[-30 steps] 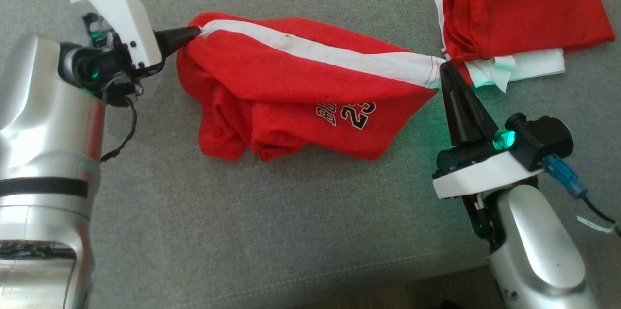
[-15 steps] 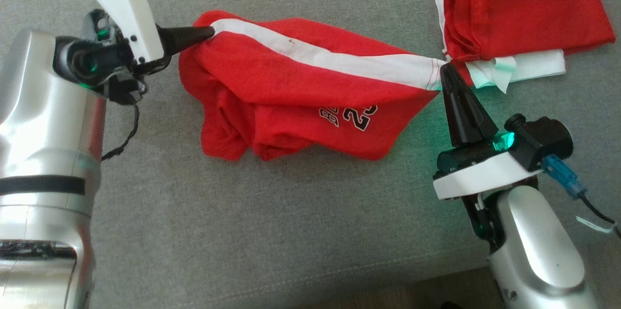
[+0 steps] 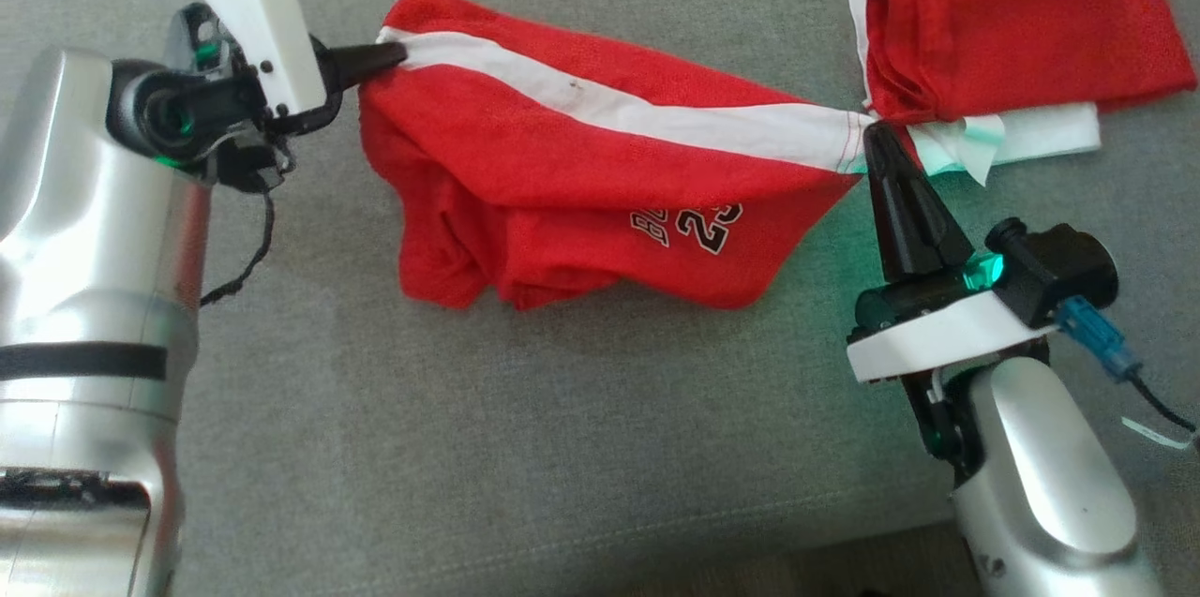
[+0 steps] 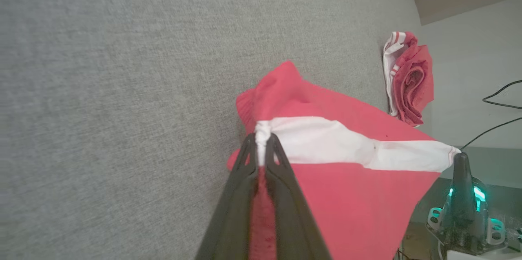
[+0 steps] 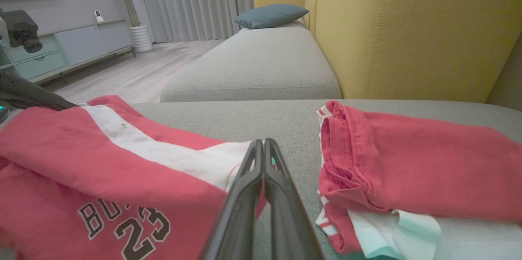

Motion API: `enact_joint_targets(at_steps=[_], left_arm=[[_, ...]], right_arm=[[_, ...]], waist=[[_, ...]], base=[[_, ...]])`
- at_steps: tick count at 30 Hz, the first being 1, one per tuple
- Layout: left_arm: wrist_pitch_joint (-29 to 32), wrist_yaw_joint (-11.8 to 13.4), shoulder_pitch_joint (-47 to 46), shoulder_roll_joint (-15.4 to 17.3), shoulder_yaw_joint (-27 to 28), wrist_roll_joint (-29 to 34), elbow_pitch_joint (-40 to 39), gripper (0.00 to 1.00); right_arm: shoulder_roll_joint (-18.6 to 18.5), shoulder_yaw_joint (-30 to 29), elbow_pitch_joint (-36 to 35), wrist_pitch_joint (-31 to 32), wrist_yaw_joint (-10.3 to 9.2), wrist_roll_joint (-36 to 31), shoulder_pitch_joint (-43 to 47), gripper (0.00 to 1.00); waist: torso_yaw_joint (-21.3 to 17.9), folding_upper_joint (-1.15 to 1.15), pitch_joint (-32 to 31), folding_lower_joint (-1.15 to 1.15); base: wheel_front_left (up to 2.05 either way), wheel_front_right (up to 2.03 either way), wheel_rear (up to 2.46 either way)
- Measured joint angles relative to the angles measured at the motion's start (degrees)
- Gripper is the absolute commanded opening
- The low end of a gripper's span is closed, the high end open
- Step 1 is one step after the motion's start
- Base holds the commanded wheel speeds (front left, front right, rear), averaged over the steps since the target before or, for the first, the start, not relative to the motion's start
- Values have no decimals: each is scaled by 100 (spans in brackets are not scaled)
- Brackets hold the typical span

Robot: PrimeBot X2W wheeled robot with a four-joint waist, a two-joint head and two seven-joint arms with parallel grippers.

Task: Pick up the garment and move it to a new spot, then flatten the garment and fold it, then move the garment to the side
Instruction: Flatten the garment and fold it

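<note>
The garment (image 3: 581, 175) is red with a white stripe and a black "23" print, stretched between both grippers above the grey cushion (image 3: 525, 447). My left gripper (image 3: 392, 55) is shut on the stripe's left end; the left wrist view shows white cloth bunched between the tips of the left gripper (image 4: 261, 137) on the garment (image 4: 350, 194). At the stripe's right end, my right gripper (image 3: 877, 136) is shut on the cloth. The right wrist view shows the right gripper (image 5: 263, 145) with fingers pressed together at the edge of the garment (image 5: 94, 170). The lower cloth hangs in folds.
A folded red garment (image 3: 1012, 16) lies on white cloth (image 3: 1041, 130) at the back right, close to my right gripper. The cushion's front edge (image 3: 750, 531) runs along the bottom. A yellow sofa back (image 5: 408, 27) rises behind the cushion.
My left gripper closed on the stripe's left end and lifted it, raising that side of the garment. The right gripper kept its grip. The view shifted slightly.
</note>
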Motion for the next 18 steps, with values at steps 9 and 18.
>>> enact_joint_targets(at_steps=[9,18], left_arm=[[-676,0,105,79,-241,-143,-532,0],[-1803,0,130,215,-782,-199,-1222,0]], right_arm=[[-258,-3,8,25,0,-59,-281,0],[-847,21,-64,205,0,-63,-1517,0]], waist=[[146,0,-284,0],[373,0,-802,0]], base=[[0,0,0],[0,0,0]])
